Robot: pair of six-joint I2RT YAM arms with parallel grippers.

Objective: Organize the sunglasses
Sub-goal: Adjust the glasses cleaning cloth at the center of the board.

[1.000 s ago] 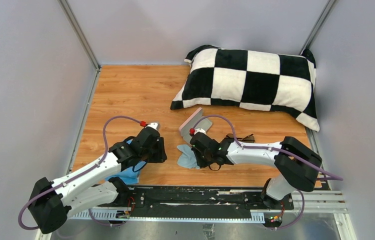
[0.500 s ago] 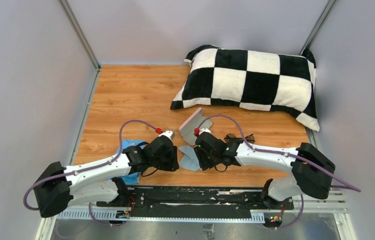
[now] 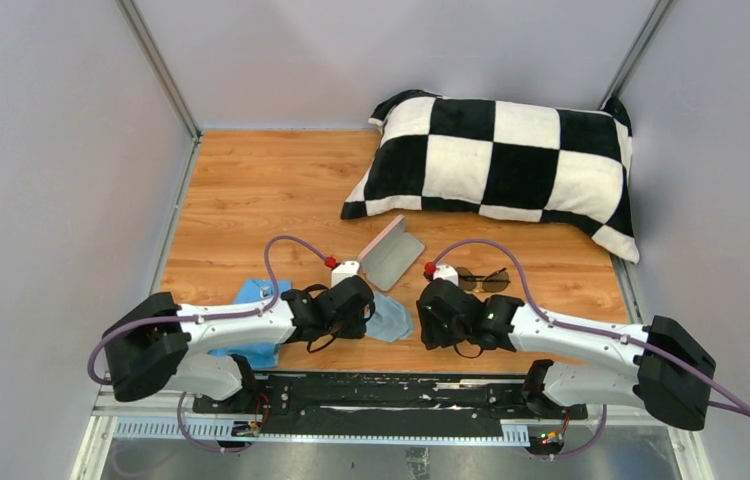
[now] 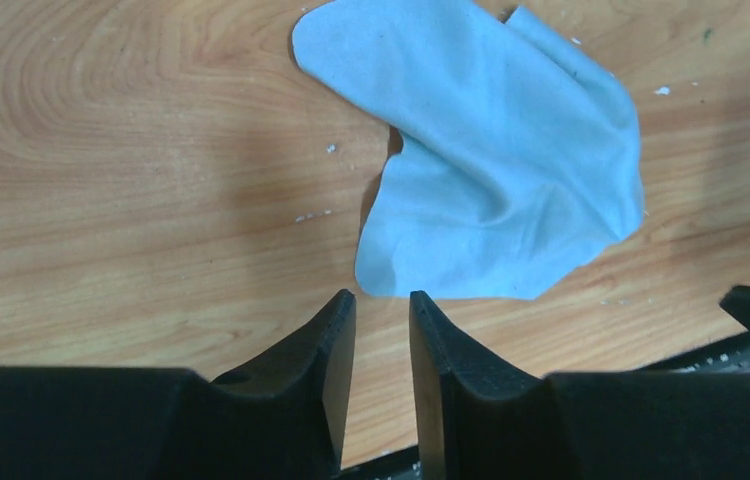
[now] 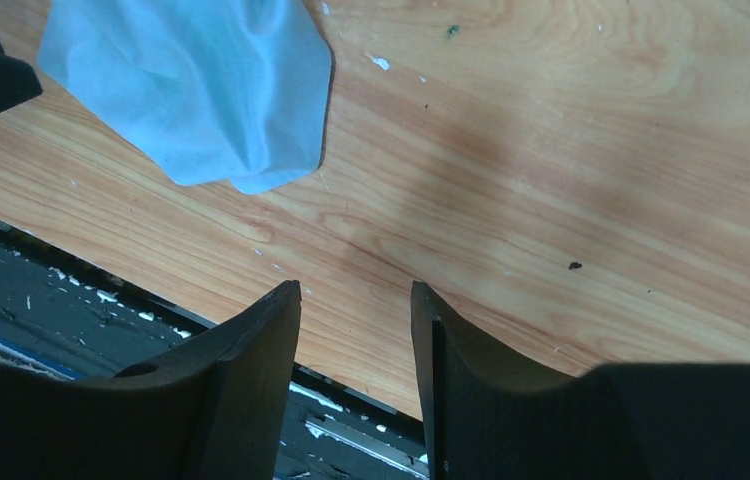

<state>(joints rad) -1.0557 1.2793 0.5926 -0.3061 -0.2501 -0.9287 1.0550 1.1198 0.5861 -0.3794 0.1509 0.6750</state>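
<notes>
The sunglasses (image 3: 482, 280), thin dark frame with brownish lenses, lie on the wood table just behind my right arm. The pink case (image 3: 392, 252) stands open to their left. A light-blue cloth (image 3: 389, 322) (image 4: 511, 170) (image 5: 201, 90) lies flat between my grippers. My left gripper (image 3: 366, 316) (image 4: 383, 300) sits at the cloth's left edge. Its jaws are a narrow gap apart with nothing between them. My right gripper (image 3: 429, 335) (image 5: 354, 295) is open and empty to the right of the cloth, over the table's front edge.
A black-and-white checkered pillow (image 3: 501, 160) fills the back right of the table. Another blue item (image 3: 251, 322) lies partly under my left arm. The black mounting rail (image 3: 381, 395) runs along the front edge, and grey walls enclose the sides.
Both grippers have shifted right: the left one up to the cloth, the right one off it, uncovering more of the sunglasses. The right jaws have opened wider and the left ones have narrowed.
</notes>
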